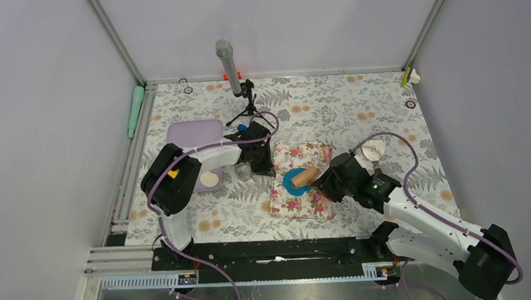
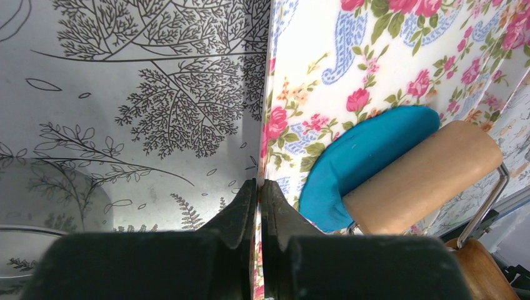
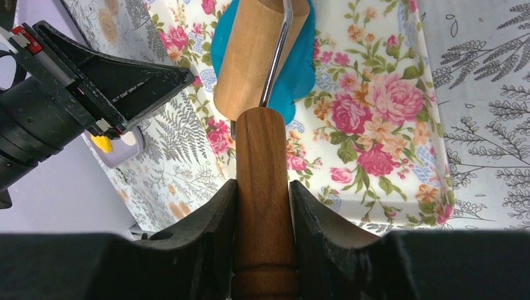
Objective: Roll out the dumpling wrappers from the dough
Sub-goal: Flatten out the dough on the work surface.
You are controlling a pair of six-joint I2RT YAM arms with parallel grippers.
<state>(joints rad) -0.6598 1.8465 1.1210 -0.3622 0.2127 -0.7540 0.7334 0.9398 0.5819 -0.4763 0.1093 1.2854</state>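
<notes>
While one fern-printed table [image 1: 356, 112] is carrying one glossy rose-patterned mat [image 1: 317, 154], the left gripper [image 2: 258, 187] is pinching that mat's edge, jaws pressed together. The right gripper [image 3: 262, 187] is clamping the turned handle of one wooden roller [image 3: 259, 50], whose smooth cylindrical drum is lying on one flattened, irregular blue dough [image 2: 362, 156] sheet at mid-mat.

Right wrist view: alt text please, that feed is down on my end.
The right gripper clamps the wooden roller by its dark handle, with the pale drum resting on flattened blue dough on the floral mat. The left gripper pinches the mat's edge at left.
</notes>
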